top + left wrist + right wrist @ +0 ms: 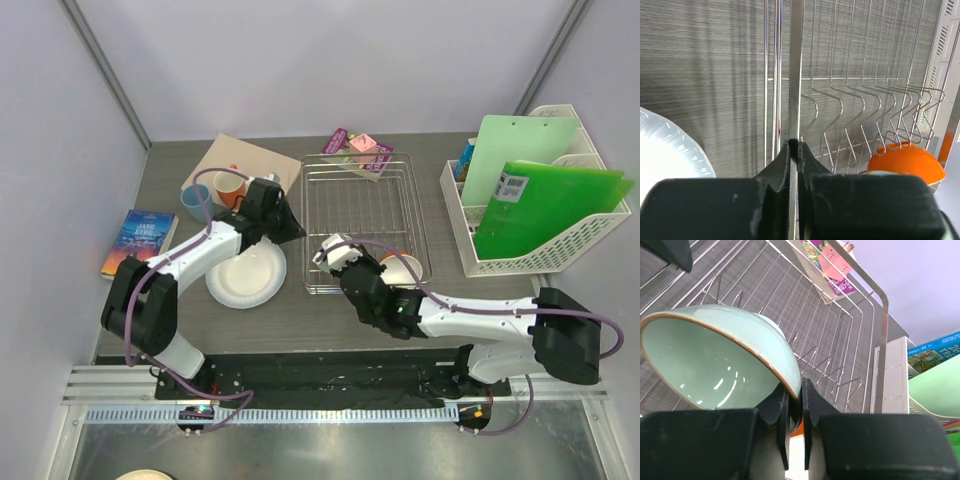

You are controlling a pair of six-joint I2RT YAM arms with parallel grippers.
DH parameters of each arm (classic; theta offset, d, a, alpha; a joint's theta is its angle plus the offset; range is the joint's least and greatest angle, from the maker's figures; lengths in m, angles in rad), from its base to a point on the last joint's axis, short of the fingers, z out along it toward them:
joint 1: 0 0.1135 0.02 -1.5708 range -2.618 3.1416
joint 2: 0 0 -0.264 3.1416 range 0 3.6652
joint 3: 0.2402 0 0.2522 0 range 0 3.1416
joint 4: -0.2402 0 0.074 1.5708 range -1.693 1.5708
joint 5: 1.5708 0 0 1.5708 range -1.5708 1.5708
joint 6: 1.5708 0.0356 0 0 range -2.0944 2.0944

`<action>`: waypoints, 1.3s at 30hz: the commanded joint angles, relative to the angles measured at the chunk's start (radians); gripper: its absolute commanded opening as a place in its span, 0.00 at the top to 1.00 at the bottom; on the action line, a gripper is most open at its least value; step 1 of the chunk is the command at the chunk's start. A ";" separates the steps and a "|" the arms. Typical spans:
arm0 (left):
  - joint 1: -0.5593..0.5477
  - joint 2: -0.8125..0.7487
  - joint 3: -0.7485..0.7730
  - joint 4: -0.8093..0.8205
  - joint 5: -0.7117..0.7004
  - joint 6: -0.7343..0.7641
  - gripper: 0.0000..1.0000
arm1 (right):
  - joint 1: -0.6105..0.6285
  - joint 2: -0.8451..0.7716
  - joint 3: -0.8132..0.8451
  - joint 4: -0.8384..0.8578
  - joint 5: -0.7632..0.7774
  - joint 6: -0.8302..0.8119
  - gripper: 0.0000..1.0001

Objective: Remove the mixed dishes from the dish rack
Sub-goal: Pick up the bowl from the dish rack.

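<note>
- Where the rack [365,205] is set mid-bench, its left rim wire is clamped by the left gripper [794,150], whose fingers are pressed together on the thin bar.
- The green bowl [715,355] is held by its rim in the right gripper [801,390], the fingers being closed on the brown-edged lip.
- This bowl is tilted, its hollow turned toward the right wrist camera, and it is held over the near middle of the rack; whether it touches the wires cannot be told.
- The orange bowl [402,268] is found inside the rack at the near right corner, by the bent wire tines, with its orange outside shown in the left wrist view.
- The plate [245,278] is laid flat on the bench [290,320] just left of the rack, partly under the left arm.
- The cup [194,198] and the mug [230,188] are stood side by side at the far left, the mug on a tan board [260,160] and the cup at the board's edge.
- A book [138,240] is laid near the left edge of the bench.
- Colourful packets [358,152] are seen just behind the rack.
- A white file basket [560,250] with green folders [550,195] is placed at the right, apart from the rack.
</note>
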 commanded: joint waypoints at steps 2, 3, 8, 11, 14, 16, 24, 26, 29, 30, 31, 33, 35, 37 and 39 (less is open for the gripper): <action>0.006 -0.001 -0.012 -0.020 -0.047 -0.009 1.00 | -0.001 -0.109 0.112 0.042 0.049 0.070 0.99; 0.006 -0.007 -0.001 -0.026 -0.051 -0.006 1.00 | 0.001 -0.122 0.131 0.020 0.042 0.093 0.99; 0.009 -0.067 0.068 -0.098 -0.138 0.031 1.00 | -0.018 -0.176 0.277 -0.168 -0.003 0.225 0.99; 0.010 -0.111 0.106 -0.148 -0.219 0.059 0.98 | -0.041 -0.175 0.359 -0.278 -0.043 0.320 0.99; 0.016 -0.170 0.152 -0.193 -0.305 0.105 0.58 | -0.068 -0.164 0.427 -0.358 -0.096 0.415 0.99; 0.016 -0.210 0.169 -0.214 -0.369 0.135 0.22 | -0.102 -0.153 0.458 -0.415 -0.135 0.485 0.99; 0.021 -0.400 0.119 -0.184 -0.418 0.189 0.00 | -0.268 -0.060 0.551 -0.520 -0.447 0.711 0.99; 0.021 -0.426 0.081 -0.149 -0.361 0.203 0.00 | -0.317 -0.040 0.567 -0.526 -0.533 0.780 0.99; 0.019 -0.478 0.016 -0.086 -0.247 0.243 0.00 | -0.354 0.002 0.602 -0.530 -0.687 0.831 0.99; 0.019 -0.486 0.005 -0.081 -0.229 0.253 0.00 | -0.366 0.014 0.611 -0.535 -0.714 0.857 0.99; 0.019 -0.498 -0.003 -0.073 -0.206 0.266 0.00 | -0.369 0.031 0.634 -0.544 -0.759 0.865 0.99; 0.018 -0.506 -0.018 -0.075 -0.192 0.295 0.00 | -0.378 0.052 0.663 -0.572 -0.796 0.885 0.99; 0.013 -0.521 -0.029 -0.067 -0.167 0.318 0.00 | -0.386 0.084 0.703 -0.593 -0.840 0.900 0.99; -0.003 -0.538 -0.036 -0.060 -0.164 0.329 0.00 | -0.391 0.113 0.737 -0.619 -0.860 0.917 0.99; -0.016 -0.547 -0.047 -0.047 -0.169 0.336 0.00 | -0.395 0.133 0.755 -0.642 -0.889 0.932 0.99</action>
